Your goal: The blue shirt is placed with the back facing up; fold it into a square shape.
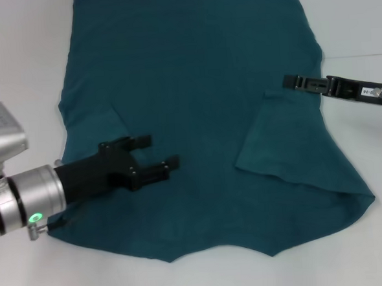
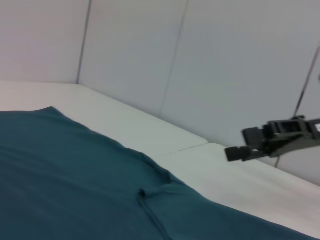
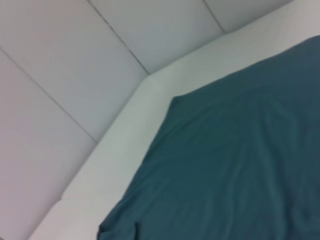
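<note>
The blue shirt (image 1: 193, 71) lies spread flat on the white table, plain side up, and fills most of the head view. Its right sleeve (image 1: 275, 138) is folded inward over the body. My left gripper (image 1: 164, 151) hovers open over the shirt's lower left part, with nothing between its fingers. My right gripper (image 1: 287, 81) is at the shirt's right edge, by the sleeve fold, seen edge-on. The left wrist view shows the shirt (image 2: 65, 180) with the right gripper (image 2: 235, 152) above the table beyond it. Only the shirt (image 3: 240, 165), table and wall panels show in the right wrist view.
The white table (image 1: 17, 56) shows bare on both sides of the shirt and along the near edge. Pale wall panels (image 2: 210, 65) stand behind the table.
</note>
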### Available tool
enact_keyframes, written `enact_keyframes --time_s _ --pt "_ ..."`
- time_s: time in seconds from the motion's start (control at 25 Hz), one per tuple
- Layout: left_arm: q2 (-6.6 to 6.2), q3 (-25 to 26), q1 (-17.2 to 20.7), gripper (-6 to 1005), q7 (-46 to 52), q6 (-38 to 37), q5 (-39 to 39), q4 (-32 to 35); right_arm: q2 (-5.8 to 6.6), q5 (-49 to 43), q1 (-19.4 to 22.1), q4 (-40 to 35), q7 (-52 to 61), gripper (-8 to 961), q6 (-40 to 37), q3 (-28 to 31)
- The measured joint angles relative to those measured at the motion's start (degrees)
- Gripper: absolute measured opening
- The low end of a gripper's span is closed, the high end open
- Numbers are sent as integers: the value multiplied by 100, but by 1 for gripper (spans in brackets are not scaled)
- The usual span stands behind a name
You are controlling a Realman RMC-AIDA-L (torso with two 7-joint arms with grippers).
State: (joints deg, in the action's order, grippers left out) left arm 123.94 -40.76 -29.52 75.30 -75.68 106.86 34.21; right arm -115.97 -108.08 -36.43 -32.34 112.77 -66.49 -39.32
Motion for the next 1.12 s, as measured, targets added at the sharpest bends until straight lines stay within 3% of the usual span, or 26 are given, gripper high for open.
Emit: enact_keyframes --time_s 0.24,0.48,0.8,1.12 --pt "0 49 314 847 258 -15 0 313 -101 402 251 39 -404 944 -259 2" --pt "-5 677 649 847 435 53 89 481 -229 711 414 65 -613 945 -214 27" --pt "-6 1003 1079 847 1043 55 487 907 -267 756 327 79 -620 944 -185 72" --pt "8 1280 1237 846 1157 63 867 938 -288 761 248 98 -673 944 -149 25"
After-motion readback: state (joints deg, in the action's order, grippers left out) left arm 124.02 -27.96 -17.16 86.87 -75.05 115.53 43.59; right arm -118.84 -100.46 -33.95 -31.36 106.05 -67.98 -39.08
